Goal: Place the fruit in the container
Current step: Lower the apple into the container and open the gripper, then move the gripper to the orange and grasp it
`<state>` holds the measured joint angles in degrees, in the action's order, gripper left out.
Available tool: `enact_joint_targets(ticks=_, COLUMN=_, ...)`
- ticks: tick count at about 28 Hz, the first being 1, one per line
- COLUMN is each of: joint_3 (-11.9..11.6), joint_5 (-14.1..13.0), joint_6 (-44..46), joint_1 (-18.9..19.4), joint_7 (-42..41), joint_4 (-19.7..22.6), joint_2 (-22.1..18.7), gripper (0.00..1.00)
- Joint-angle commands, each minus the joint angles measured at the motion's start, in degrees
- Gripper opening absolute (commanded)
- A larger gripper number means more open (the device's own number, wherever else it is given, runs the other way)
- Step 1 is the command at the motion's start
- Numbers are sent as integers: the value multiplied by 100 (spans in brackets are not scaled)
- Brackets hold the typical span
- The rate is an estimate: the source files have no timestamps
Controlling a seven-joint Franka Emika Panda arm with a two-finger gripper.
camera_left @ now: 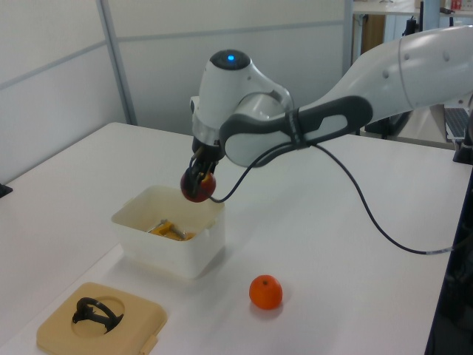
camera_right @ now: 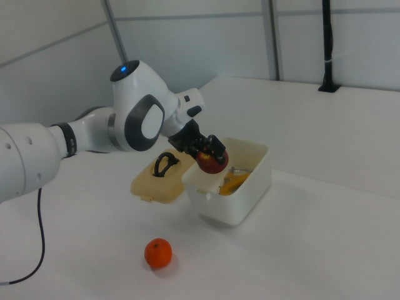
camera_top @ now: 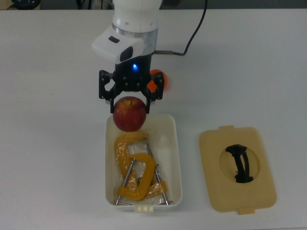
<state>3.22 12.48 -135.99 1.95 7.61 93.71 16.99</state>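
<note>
We see the claw [camera_top: 129, 98] clamped on the apple [camera_top: 129, 113], its black fingers [camera_top: 106, 91] pressed to the fruit's sides. The apple hangs in the air, clear of everything below it. In the top view it sits over the tub's [camera_top: 177, 158] short end nearest the arm, half across the rim. In the left view the apple [camera_left: 198, 186] is above the tub's [camera_left: 174, 248] far rim, and in the right view the apple [camera_right: 212, 161] hangs over the tub's [camera_right: 247, 197] near end.

Inside the tub we see yellow-orange clamps [camera_top: 136, 167] lying in a heap on the bottom, their steel screws pointing toward the short end away from the arm.

The orange [camera_top: 160, 79] rests on the desk [camera_top: 249, 72] just behind the claw in the top view, partly hidden by it. In the left view the orange [camera_left: 266, 292] lies apart from the tub, toward the desk's near edge; in the right view the orange [camera_right: 158, 253] also sits alone on the desk.

The tan lid [camera_top: 237, 168] with its black handle [camera_top: 240, 163] lies flat on the desk beside the tub, on the top view's right, not touching it.
</note>
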Motion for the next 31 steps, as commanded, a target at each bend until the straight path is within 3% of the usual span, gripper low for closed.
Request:
enact_joint_targets(ticks=1, joint_3=-23, joint_5=439, joint_6=-517, joint_1=113, joint_7=645, joint_4=-45, joint_2=260, gripper=45)
enact_joint_targets(ticks=2, joint_3=-23, joint_5=448, joint_6=-517, joint_1=113, joint_7=724, joint_4=-28, joint_2=278, gripper=60)
enact_joint_targets(ticks=3, joint_3=-23, joint_5=457, joint_6=-517, joint_1=113, joint_7=872, joint_4=7, joint_2=296, gripper=100)
enact_joint_targets(ticks=7, joint_3=-23, joint_5=431, joint_6=-473, joint_1=183, joint_7=927, joint_4=130, joint_2=296, gripper=100)
enact_joint_targets(ticks=12, joint_3=29, joint_5=282, joint_6=316, joint_1=209, joint_7=1208, joint_4=183, joint_2=147, gripper=100)
enact_joint_targets(ticks=17, joint_3=179, joint_5=-122, joint_6=1196, joint_1=209, joint_7=998, joint_4=323, joint_2=-169, gripper=100)
enact_joint_targets(ticks=21, joint_3=275, joint_5=-587, joint_6=2126, joint_1=227, joint_7=322, joint_4=482, joint_2=-468, gripper=100)
enact_joint_targets(ticks=26, joint_3=433, joint_5=-632, joint_6=2629, joint_1=227, joint_7=22, joint_4=684, joint_2=-513, gripper=100)
enact_joint_targets(ticks=31, joint_3=574, joint_5=-580, joint_6=2595, joint_1=236, joint_7=-137, joint_4=1184, joint_2=-478, gripper=100)
